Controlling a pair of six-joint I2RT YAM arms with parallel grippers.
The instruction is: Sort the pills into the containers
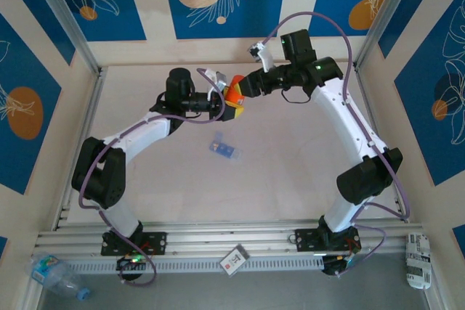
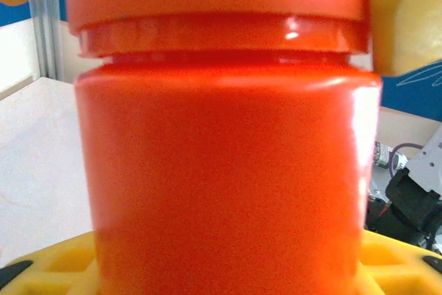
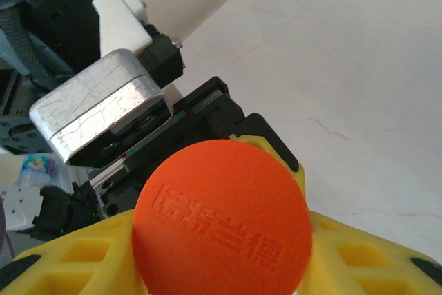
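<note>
Two arms meet over the far middle of the table (image 1: 305,143), with an orange bottle (image 1: 233,96) between them. The left gripper (image 1: 224,104) extends in from the left and pinches the bottle's body. In the left wrist view the orange wall rises from between its yellow fingers (image 2: 48,271), with a ridged neck and the lid above.

The right gripper (image 1: 243,91) extends in from the right and has the other end. Its wrist camera looks straight onto the round cap (image 3: 221,226) (raised characters are moulded across the face). Yellow fingers (image 3: 76,257) lie against the cap on both sides, closed onto it. Behind the cap in that view are the black body of the left gripper and a scuffed silver block (image 3: 103,112) mounted on it.

The container (image 1: 224,148), a small translucent blue box, lies flat on the table by itself. It is nearer the arm bases than the bottle, well apart from both grippers and roughly midway between the two arms, set at a slant. Its compartments are too small to make out, so I cannot tell whether anything is in them.

Along the near rail, in front of the bases, lie a clear plastic water bottle (image 1: 54,275) at the left corner, a small white card (image 1: 234,259) near the middle and a crumpled white packet (image 1: 419,259) at the right.
</note>
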